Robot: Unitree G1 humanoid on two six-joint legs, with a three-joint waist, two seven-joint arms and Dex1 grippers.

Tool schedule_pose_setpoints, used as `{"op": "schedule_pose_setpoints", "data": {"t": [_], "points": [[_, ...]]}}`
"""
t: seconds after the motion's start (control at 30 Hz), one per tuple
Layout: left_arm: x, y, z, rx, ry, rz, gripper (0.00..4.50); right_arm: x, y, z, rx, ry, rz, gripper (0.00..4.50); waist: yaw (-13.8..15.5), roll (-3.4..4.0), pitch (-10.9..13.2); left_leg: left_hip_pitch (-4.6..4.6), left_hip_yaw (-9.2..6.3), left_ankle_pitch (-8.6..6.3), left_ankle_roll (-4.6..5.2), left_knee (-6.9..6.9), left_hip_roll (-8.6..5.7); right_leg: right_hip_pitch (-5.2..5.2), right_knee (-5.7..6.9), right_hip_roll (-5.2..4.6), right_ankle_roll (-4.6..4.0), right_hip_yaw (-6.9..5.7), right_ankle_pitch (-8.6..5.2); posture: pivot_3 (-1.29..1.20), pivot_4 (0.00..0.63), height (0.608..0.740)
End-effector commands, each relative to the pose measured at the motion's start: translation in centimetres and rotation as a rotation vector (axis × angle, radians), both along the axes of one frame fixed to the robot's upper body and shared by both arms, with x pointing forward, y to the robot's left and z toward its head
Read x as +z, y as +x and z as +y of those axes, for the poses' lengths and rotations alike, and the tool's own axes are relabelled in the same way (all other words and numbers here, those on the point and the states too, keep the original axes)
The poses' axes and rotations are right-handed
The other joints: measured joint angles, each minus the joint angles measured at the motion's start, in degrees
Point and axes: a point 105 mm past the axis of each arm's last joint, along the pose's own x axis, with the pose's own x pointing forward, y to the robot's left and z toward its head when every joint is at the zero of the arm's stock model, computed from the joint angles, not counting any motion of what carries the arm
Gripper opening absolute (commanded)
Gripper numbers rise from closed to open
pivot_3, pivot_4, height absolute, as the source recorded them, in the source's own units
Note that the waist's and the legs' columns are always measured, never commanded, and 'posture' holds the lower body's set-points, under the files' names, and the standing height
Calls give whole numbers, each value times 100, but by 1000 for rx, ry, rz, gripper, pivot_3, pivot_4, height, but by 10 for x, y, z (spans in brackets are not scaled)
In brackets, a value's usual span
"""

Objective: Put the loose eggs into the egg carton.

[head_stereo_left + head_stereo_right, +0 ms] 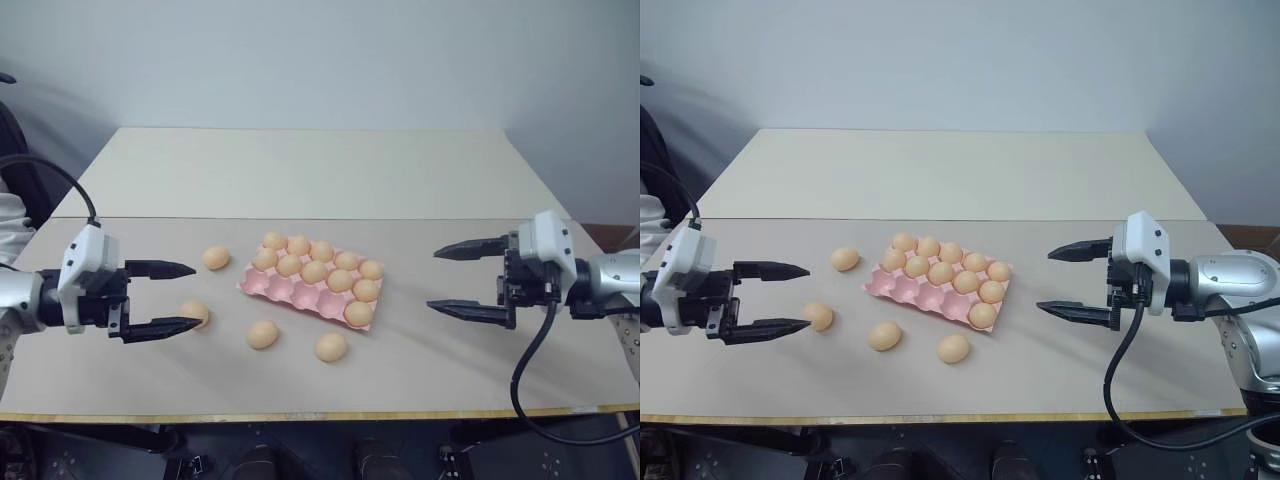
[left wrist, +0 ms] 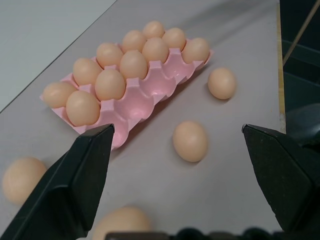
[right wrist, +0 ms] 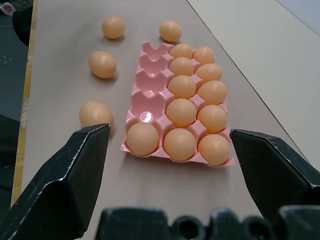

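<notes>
The pink egg carton (image 1: 288,291) lies at the table's middle, skewed. Several eggs fill its two far rows, and one more egg (image 1: 358,313) sits at the right end of the near row; the other near cups are bare. Several loose eggs lie around its left and front: one far left (image 1: 215,258), one (image 1: 195,313) just past my left gripper's lower fingertip, and two in front (image 1: 262,334) (image 1: 331,347). My left gripper (image 1: 197,296) hovers open and holds nothing, pointing right. My right gripper (image 1: 432,280) hovers open and holds nothing to the carton's right, pointing left.
A second, paler table (image 1: 300,170) adjoins the far side along a seam. The near table edge (image 1: 320,412) runs across the front. A black cable (image 1: 525,385) loops down from my right arm. A white wall stands behind.
</notes>
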Motion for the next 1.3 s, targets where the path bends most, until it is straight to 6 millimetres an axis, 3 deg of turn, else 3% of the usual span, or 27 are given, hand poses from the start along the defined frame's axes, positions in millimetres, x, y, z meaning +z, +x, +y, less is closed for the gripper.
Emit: {"op": "schedule_pose_setpoints", "data": {"t": [0.03, 0.17, 0.27, 0.5, 0.67, 0.83, 1.1, 1.3], "points": [[12, -7, -11, -95, 33, -37, 4437, 10, -9, 16, 90, -41, -52, 4500, -4, 0, 0, 0, 0, 0, 0, 0, 0, 0, 0, 0, 0, 0, 0, 0, 150, 740], [3, -14, -23, -189, 51, -1, 4437, 0, -24, 34, 207, -106, -35, 4500, -9, 2, 0, 0, 0, 0, 0, 0, 1, -1, 1, 1, 0, 1, 0, 0, 150, 740], [-4, -16, -31, -242, 50, 28, 4437, -18, -32, 58, 294, -133, -35, 4500, -4, 1, -1, 0, 0, 0, 0, 1, 1, 0, 1, 1, 0, 1, 0, 0, 150, 740], [-8, -11, -34, -272, 60, 29, 4437, -59, -17, 104, 376, -266, -132, 4500, -20, 1, -1, 4, 0, 0, 0, 4, 2, 0, 6, 5, 0, 2, 0, 0, 150, 740], [-10, -11, -33, -283, 74, 31, 4437, -75, -11, 134, 445, -316, -162, 4500, -5, 1, -1, -4, 0, 0, 0, 4, 1, -8, 6, 5, -1, 1, 0, 0, 150, 740], [-11, -13, -32, -282, 79, 32, 4437, -98, -1, 140, 464, -418, -188, 4500, 27, 1, -1, -2, -2, 0, 0, 4, 2, -5, 7, 5, -1, -3, 0, 0, 150, 740], [-13, -17, -31, -270, 82, 35, 4437, -109, 11, 138, 450, -472, -187, 4500, 4, 1, -1, 1, -2, 0, 0, 4, 4, -6, 10, 6, -3, -2, 0, 0, 150, 740], [-13, -18, -30, -261, 83, 30, 4500, -103, 10, 139, 455, -444, -187, 2565, 3, 1, -1, 0, -2, 0, 0, 4, 4, -5, 10, 6, -4, -2, 0, 0, 150, 740]]}}
